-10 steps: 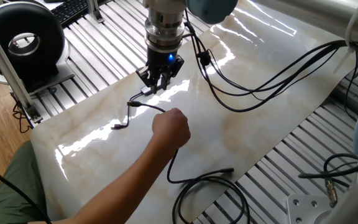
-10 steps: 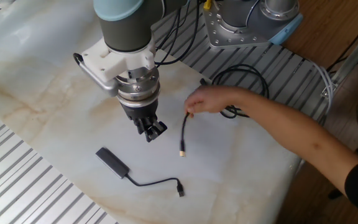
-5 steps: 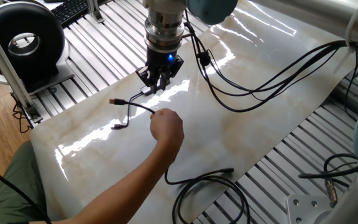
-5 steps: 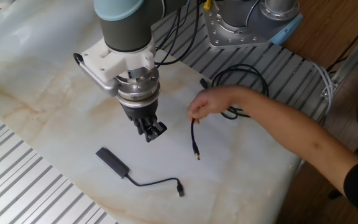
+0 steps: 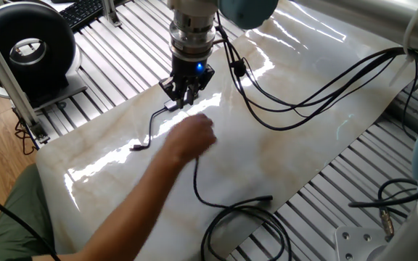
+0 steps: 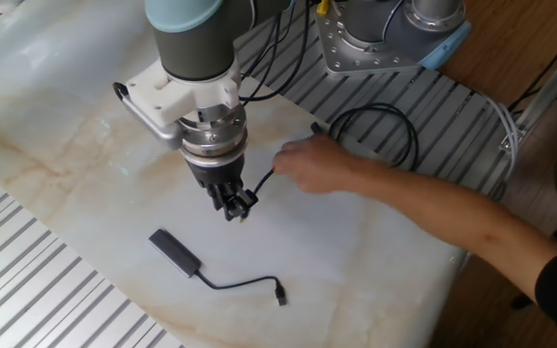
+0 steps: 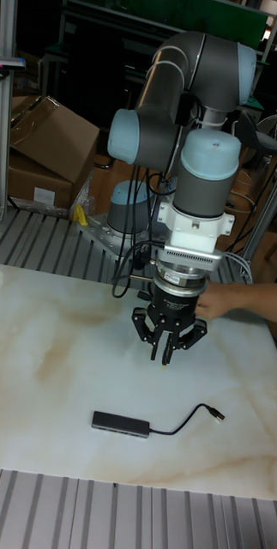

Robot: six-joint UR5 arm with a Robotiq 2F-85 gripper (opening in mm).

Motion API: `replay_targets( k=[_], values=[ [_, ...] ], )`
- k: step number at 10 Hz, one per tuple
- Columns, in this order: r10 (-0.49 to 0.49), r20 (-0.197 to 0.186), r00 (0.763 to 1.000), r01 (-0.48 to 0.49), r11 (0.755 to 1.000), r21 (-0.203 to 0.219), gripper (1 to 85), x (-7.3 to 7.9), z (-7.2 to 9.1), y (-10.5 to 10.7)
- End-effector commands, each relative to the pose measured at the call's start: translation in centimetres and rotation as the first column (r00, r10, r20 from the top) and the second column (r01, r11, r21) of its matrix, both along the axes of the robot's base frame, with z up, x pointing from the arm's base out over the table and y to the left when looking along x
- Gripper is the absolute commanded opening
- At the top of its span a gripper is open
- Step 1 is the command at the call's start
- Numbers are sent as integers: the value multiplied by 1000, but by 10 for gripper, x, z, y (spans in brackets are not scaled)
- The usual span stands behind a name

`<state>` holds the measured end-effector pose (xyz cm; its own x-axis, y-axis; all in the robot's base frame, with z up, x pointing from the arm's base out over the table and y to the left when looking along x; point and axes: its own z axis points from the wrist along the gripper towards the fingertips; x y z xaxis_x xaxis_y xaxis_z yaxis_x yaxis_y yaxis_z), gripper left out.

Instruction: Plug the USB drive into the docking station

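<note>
My gripper (image 6: 235, 204) hangs fingers-down a little above the marble table, also seen in the tall fixed view as gripper (image 7: 165, 331) and from the other side as gripper (image 5: 184, 93). A person's hand (image 6: 309, 166) holds the long black cable and has put the USB drive (image 6: 245, 206) between my fingers; its metal tip (image 7: 164, 340) shows just below them. The fingers stand as far apart as before, so the gripper is open. The docking station (image 6: 173, 247), a flat grey bar, lies in front of the gripper with its short tail ending in a plug (image 6: 279, 293).
The person's forearm (image 6: 453, 217) reaches in across the table's right side. The rest of the long cable lies coiled (image 6: 380, 130) on the slatted frame beside the marble top. Robot cables (image 5: 303, 94) trail over the table. A black round device (image 5: 27, 47) stands off the table.
The hand has carried the USB drive from mid-table to the gripper and set its plug between the fingers. The gripper and docking station have not moved.
</note>
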<state>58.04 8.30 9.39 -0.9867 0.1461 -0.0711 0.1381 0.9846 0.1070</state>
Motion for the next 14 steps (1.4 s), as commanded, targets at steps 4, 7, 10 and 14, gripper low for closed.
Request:
replay_targets(
  k=[4,7,10,14],
  values=[
    [-19,13,1000,19,999,28,290,4,0,6],
    [-37,8,999,37,999,31,290,1,-7,10],
    [-65,21,998,64,997,37,270,1,-8,15],
    [-93,20,995,93,996,11,230,-1,-11,9]
  ],
)
